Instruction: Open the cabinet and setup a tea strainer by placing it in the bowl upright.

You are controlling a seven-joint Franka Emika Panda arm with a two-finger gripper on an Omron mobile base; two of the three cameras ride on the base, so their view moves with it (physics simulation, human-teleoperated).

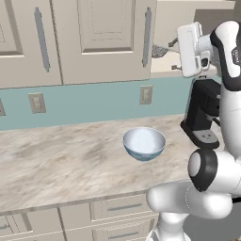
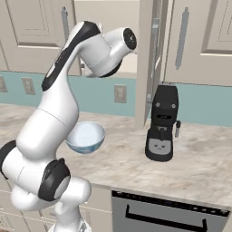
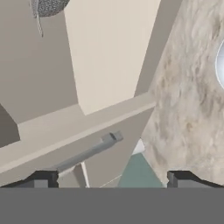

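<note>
- The cabinet (image 1: 101, 40) has its right-hand door (image 2: 146, 63) swung open, so the first step looks done.
- The tea strainer (image 1: 161, 51) sits on the shelf inside, not yet grasped.
- The gripper (image 3: 111, 178) hovers empty near the shelf, fingers wide apart.
- The bowl (image 1: 144, 143) waits empty on the marbled countertop (image 1: 56, 160), left of a black coffee machine (image 2: 161, 123).
- Behind runs a teal backsplash (image 1: 94, 101) with outlets.

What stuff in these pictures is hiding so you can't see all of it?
- Tea strainer: in the left base view the closed cabinet door covers its left part; in the hand view the top edge cuts it off.
- Bowl: in the right base view the arm covers its left side; in the hand view the right edge cuts it.
- Coffee machine: partly behind the arm in the left base view.
</note>
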